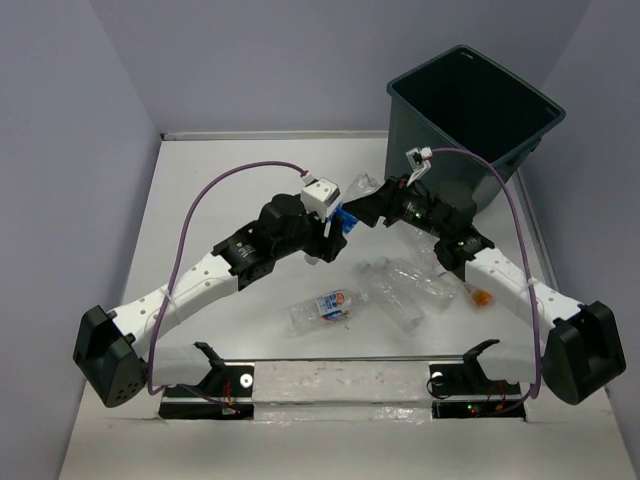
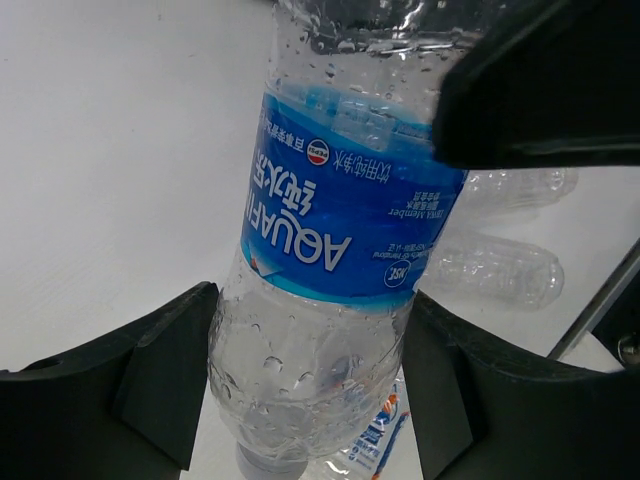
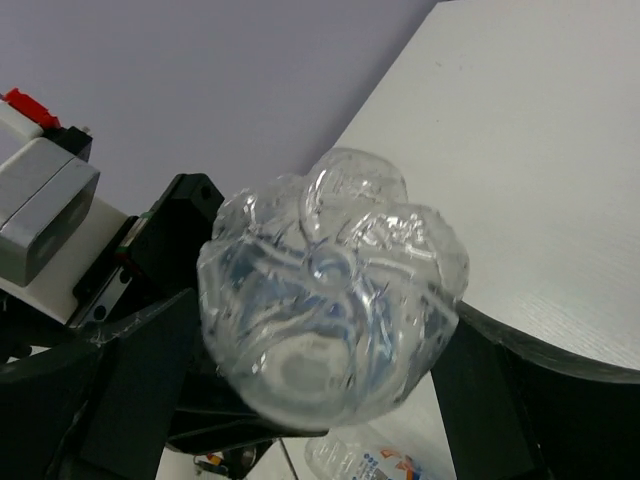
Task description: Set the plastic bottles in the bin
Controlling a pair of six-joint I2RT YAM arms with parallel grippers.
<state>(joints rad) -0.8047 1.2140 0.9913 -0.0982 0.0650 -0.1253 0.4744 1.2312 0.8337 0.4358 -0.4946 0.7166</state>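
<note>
Left pincer (image 2: pixel 310 388) is clenched on the blue-labelled bottle (image 2: pixel 330 230) above the middle of the bench (image 1: pixel 230 330), right pincer (image 3: pixel 318 380) stands released astride its base: the right ought to clench squarely before the left lets go, then carry it to the bin (image 1: pixel 470 105) at the far right corner.

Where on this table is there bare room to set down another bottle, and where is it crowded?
Free: the far-left table between the back edge and the left arm's purple cable; also the near strip left of the labelled bottle. Crowded: loose clear bottles beside the right arm, in front of the bin.
</note>
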